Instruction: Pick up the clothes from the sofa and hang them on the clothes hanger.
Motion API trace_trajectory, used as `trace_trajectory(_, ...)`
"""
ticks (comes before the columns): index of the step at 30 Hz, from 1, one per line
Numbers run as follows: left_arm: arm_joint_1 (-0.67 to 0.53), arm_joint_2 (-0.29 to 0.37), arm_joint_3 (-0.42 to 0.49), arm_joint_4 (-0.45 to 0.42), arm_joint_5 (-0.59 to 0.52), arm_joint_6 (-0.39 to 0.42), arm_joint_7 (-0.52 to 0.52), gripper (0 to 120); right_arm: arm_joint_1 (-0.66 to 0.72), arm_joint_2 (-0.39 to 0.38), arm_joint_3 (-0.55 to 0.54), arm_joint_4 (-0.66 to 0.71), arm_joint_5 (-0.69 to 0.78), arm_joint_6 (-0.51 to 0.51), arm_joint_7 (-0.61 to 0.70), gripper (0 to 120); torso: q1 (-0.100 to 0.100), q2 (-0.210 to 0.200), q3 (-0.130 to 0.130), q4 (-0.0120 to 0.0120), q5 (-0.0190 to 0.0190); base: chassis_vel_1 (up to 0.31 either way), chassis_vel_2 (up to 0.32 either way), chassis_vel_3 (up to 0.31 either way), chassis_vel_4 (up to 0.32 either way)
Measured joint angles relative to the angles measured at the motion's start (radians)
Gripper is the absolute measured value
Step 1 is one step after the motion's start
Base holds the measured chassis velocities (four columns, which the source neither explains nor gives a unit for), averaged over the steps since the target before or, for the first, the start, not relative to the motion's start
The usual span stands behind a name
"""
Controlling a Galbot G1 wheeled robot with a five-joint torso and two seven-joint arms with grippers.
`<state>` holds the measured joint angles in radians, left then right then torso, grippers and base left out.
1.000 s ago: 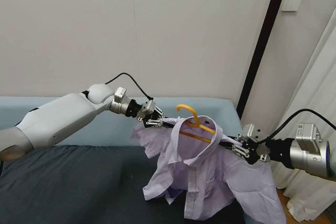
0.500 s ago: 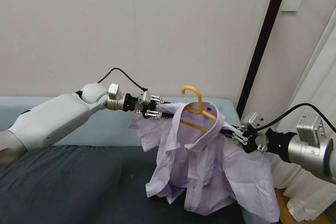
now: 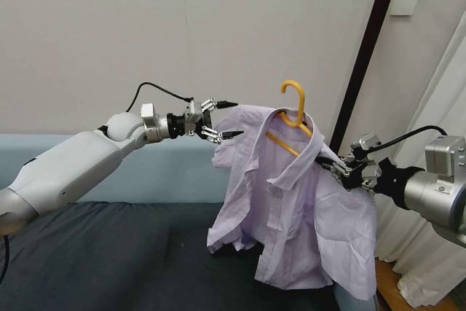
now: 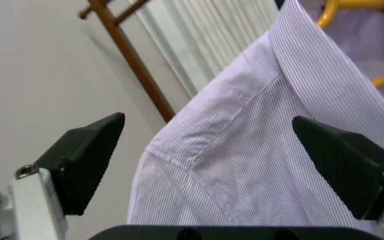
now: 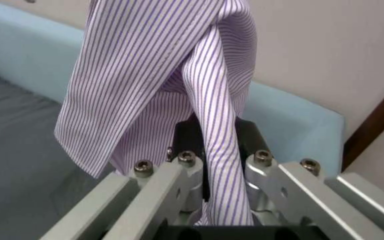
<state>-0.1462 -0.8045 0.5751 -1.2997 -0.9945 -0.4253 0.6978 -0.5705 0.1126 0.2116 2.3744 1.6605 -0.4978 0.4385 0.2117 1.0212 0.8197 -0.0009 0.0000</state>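
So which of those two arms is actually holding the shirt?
The right gripper, on the side by the dark pole: its jaws are shut on the shirt. The left gripper has its jaws wide open, pinching nothing.

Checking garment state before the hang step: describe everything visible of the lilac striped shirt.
The lilac button-up shirt with fine purple stripes looks like thin woven cotton. It sits on a yellow plastic hanger, whose hook rises from the collar into free air. It is raised over the dark grey sofa seat and drapes unevenly, with the hem crumpled low. Whether the hem touches the seat is unclear. The right gripper is shut on a fold at one shoulder. The left gripper is open at the other shoulder.
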Motion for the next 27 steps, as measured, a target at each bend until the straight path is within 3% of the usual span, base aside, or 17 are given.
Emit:
trace_trajectory(3,0.067,-0.005,-0.056,-0.043,0.004,0.0,-0.071,100,0.03,0.007,-0.004,0.0,0.035,-0.013,0.061,4,0.0,0.0,0.0,-0.0001,-0.0001,0.0,0.0,0.0,0.0)
trace_trajectory(7,0.217,-0.01,-0.114,-0.222,0.014,0.025,-0.341,100,0.14,0.023,-0.024,0.005,0.178,-0.087,0.205,4,0.0,0.0,0.0,-0.0002,-0.0001,0.0,0.0,0.0,0.0)
trace_trajectory(8,0.217,-0.01,-0.114,-0.222,0.014,0.025,-0.341,100,0.14,0.023,-0.024,0.005,0.178,-0.087,0.205,4,0.0,0.0,0.0,-0.0002,-0.0001,0.0,0.0,0.0,0.0)
trace_trajectory(11,0.296,-0.037,-0.123,-0.329,0.026,0.055,-0.536,100,0.216,0.045,-0.039,0.002,0.27,-0.144,0.325,4,0.0,0.0,0.0,0.0001,-0.0004,0.0,0.0,0.0,0.0)
trace_trajectory(13,0.317,-0.058,-0.098,-0.385,0.014,0.063,-0.613,100,0.223,0.051,-0.042,-0.003,0.288,-0.159,0.373,4,0.0,0.0,0.0,-0.0001,-0.0001,0.0,0.0,0.0,0.0)
trace_trajectory(19,0.31,-0.104,0.002,-0.451,0.004,0.076,-0.706,100,0.221,0.049,-0.04,-0.007,0.3,-0.177,0.404,4,0.0,0.0,0.0,-0.0003,0.0002,0.0,0.0,0.0,0.0)
trace_trajectory(27,0.286,-0.199,0.077,-0.41,0.011,0.097,-0.776,94,0.22,0.042,-0.036,-0.001,0.307,-0.192,0.42,4,0.0,0.0,0.0,-0.0003,0.0001,0.0,0.0,0.0,0.0)
